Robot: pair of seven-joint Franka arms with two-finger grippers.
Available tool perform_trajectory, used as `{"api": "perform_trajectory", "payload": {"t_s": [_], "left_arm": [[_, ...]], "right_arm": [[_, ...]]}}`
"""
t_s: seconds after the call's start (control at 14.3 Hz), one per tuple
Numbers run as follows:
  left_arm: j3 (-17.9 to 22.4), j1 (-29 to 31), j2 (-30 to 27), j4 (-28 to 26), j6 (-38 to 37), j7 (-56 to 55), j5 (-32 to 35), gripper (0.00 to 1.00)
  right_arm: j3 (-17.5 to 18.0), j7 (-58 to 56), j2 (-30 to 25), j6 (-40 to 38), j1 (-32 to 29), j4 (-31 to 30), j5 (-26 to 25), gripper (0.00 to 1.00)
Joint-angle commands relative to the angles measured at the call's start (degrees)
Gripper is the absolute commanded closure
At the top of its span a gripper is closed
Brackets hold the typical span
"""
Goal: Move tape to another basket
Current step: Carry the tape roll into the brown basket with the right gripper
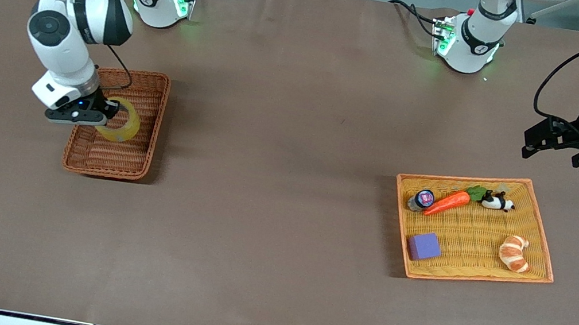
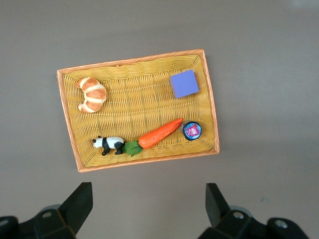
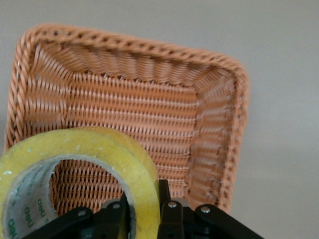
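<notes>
Right gripper (image 1: 112, 112) is closed on the wall of the tape (image 1: 122, 121), one finger seated inside the large round hole and one against the outer face, as is seen in the right wrist view. The tape (image 3: 84, 169) is held roughly flat, clear of the woven floor, over the middle of the basket (image 1: 150, 105). That basket is placed toward the right arm's end of the desk (image 1: 274, 183).

Toward the left arm's end, the yellow tray (image 1: 542, 237) with an orange rim is set on the desk. Within it, a small round jar (image 1: 422, 199), a carrot (image 1: 449, 202) and a panda figure (image 1: 498, 202) are lined up along the edge toward the robots' bases; a purple block (image 1: 424, 246) and a croissant (image 1: 514, 253) are located along the edge nearer the camera.

Left gripper (image 1: 553, 147) is held over bare desk beside the tray corner nearest the left arm's base, fingers spread wide, nothing between them; this arm is idle.
</notes>
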Motion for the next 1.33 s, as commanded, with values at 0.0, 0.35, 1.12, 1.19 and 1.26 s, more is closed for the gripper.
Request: {"api": "perform_trajectory", "payload": {"t_s": [0.0,0.35,1.12,1.19,1.26], "left_arm": [[-0.05,0.83,-1.23,0.34,-1.16,-0.48,-0.07,0.00],[-0.05,0.83,-0.80,0.69,-1.16,-1.97,-0.07,0.00],[2.85,-0.84,-0.80,1.22,-1.69,-0.83,-0.16,0.00],[2.85,-0.93,-0.80,1.22,-2.82,-0.66,-0.16,0.00],[2.76,-0.93,-0.80,1.22,-3.79,-0.57,-0.16,0.00]], "right_arm": [[-1.66,-2.24,-0.36,5.45,-0.11,-3.68,0.37,0.98],[-5.53,-6.73,6.16,13.02,-0.02,-3.94,0.37,0.96],[-4.92,-2.61,4.76,3.57,0.24,5.79,0.46,0.00],[-4.92,-1.73,4.06,0.92,0.33,7.55,0.46,0.00],[-4.92,-1.46,3.10,-0.24,0.33,8.61,0.46,0.00]]}}
